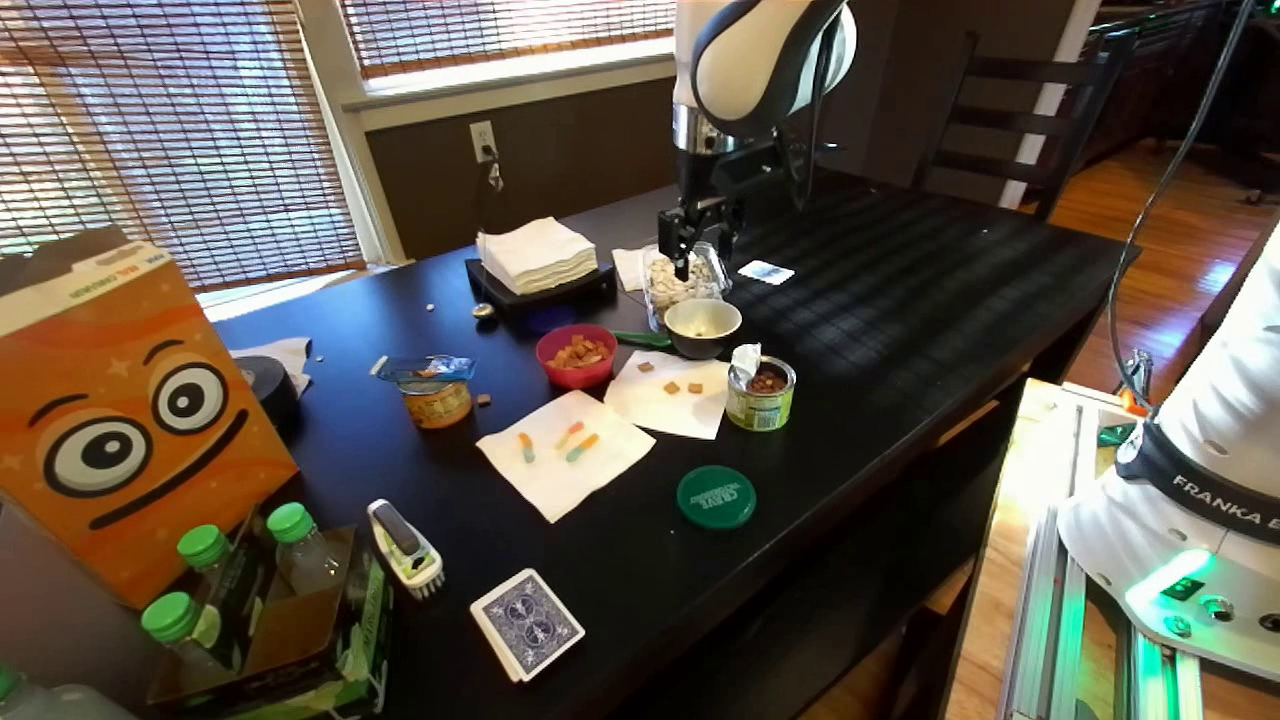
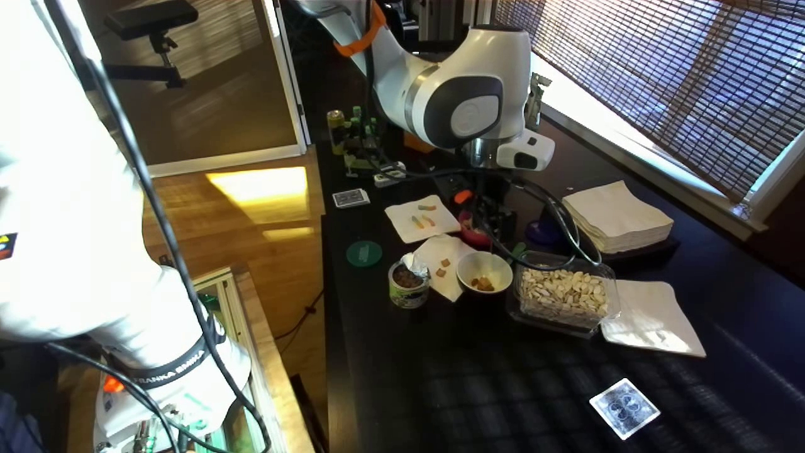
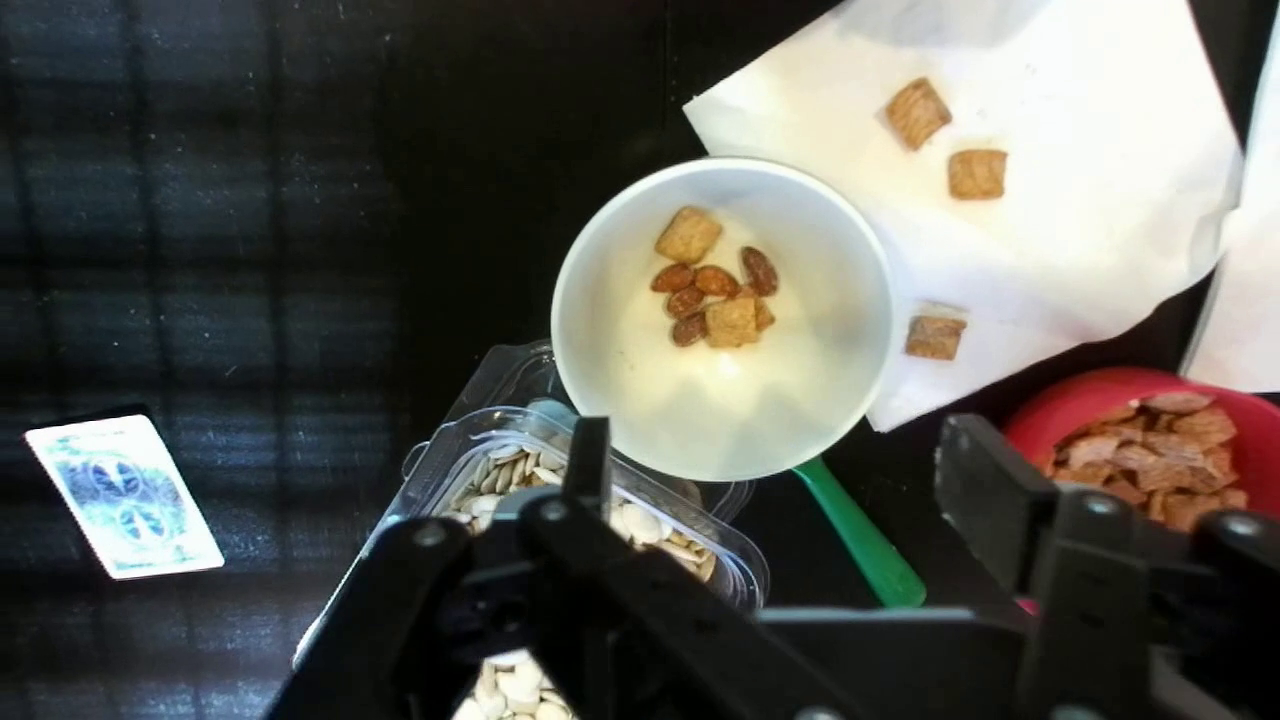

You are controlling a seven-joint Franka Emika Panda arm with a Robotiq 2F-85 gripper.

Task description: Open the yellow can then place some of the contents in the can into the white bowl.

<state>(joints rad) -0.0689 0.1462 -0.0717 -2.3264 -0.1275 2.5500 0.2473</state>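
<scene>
White against the dark table (image 1: pixel 890 265), the small bowl (image 3: pixel 815 345) sits below the gripper (image 3: pixel 775 450). In the wrist view we see the jaws standing wide apart, and between them we look down on the bowl's near rim and a green handle (image 3: pixel 868 545). Inside the bowl, just past the fingertips, we find brown nuts (image 3: pixel 687 302) and square cereal pieces (image 3: pixel 689 235). Farther from the jaws than the bowl, in both exterior views, we see the yellow can (image 1: pixel 757 412) upright, its silvery lid (image 1: pixel 745 362) peeled up beside brown contents (image 1: pixel 768 382). Behind one finger, in the wrist view, we make out a clear container (image 2: pixel 560 322) of pale seeds (image 2: pixel 563 286); past the other, a red bowl (image 3: pixel 1065 405).
</scene>
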